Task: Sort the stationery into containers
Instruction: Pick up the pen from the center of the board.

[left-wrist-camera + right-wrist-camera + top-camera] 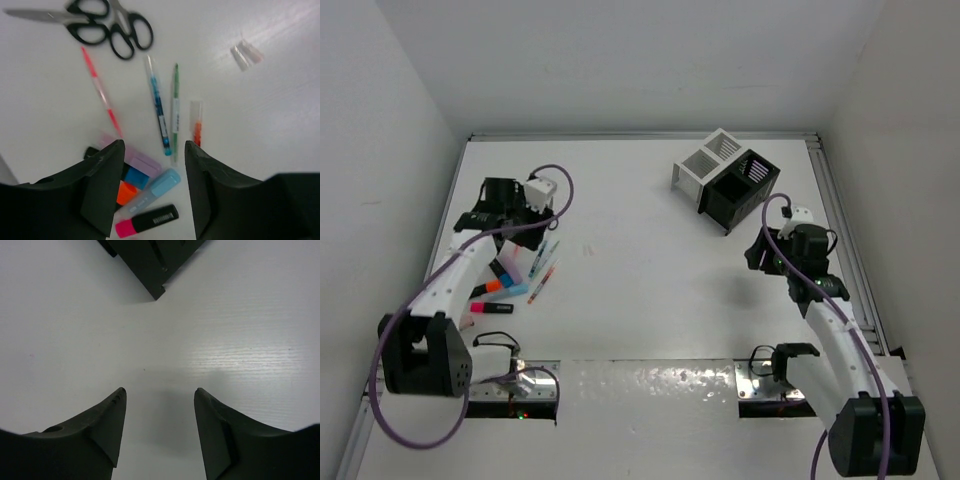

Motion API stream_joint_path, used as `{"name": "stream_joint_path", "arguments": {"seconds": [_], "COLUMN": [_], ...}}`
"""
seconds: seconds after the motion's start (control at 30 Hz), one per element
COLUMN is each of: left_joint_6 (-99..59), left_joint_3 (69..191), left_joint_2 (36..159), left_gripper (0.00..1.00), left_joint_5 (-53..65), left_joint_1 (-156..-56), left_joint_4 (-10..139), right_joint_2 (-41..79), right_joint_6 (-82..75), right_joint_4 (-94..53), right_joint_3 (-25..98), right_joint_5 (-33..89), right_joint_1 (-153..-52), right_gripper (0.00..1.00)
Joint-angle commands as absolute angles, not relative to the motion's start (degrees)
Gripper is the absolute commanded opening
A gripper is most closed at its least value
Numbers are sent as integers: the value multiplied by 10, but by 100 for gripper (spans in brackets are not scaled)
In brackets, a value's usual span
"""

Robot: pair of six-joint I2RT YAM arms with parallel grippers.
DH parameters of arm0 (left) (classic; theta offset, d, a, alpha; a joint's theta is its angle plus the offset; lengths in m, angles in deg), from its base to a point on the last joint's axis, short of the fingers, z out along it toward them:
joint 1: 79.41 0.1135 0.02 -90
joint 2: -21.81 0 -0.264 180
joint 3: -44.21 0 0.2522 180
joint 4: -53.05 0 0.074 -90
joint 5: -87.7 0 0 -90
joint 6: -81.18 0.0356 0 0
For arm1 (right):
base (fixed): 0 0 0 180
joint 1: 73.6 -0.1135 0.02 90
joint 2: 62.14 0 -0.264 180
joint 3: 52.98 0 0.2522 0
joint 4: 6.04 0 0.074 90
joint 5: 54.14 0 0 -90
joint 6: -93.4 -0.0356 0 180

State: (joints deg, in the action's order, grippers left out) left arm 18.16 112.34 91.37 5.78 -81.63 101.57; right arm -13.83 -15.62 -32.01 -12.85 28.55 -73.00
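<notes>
My left gripper (154,145) hangs open over a cluster of highlighters: purple (142,162), light blue (150,192), orange (127,192) and a pink-tipped black one (147,220). Nothing is between its fingers. Beyond them lie a pink pen (102,95), a blue pen (159,112), a green pen (175,110) and an orange pen (197,125). Black-handled scissors (107,25) lie farthest off. The joined containers, white (705,160) and black (740,190), stand at the back right. My right gripper (160,390) is open over bare table, just short of the black container's corner (150,260).
Two small clear caps (245,54) lie apart to the right of the pens. The table's white walls close in on the left, back and right. A shiny metal strip (650,385) runs along the near edge between the arm bases.
</notes>
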Motion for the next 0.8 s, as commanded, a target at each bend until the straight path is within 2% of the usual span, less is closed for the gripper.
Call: {"name": "stream_joint_path", "arguments": {"seconds": [0.0,0.17,0.33,0.47,0.6,0.77], "left_joint_6": [210,184,125,101,83,74], "left_joint_3": [1125,1136,1188,1208,1255,1284], "left_joint_2": [961,1013,1088,1148,1231,1279], "left_gripper": [48,52,45,46,46,46], "left_joint_5": [28,-9,-3,-44,-35,-51], "left_joint_1": [-837,-833,-794,-769,-747,-732], "left_joint_4": [1056,1010,999,963,976,954], "right_joint_2": [-129,-117,-108,-99,-91,-84], "right_joint_6": [-161,-168,-183,-194,-197,-184], "right_joint_4": [-318,-315,-303,-298,-305,-318], "right_joint_3": [-108,-105,-109,-109,-97,-83], "right_joint_5": [305,307,313,324,333,357], "right_joint_1": [-755,-782,-808,-836,-861,-899], "right_gripper": [57,59,59,59,59,59]}}
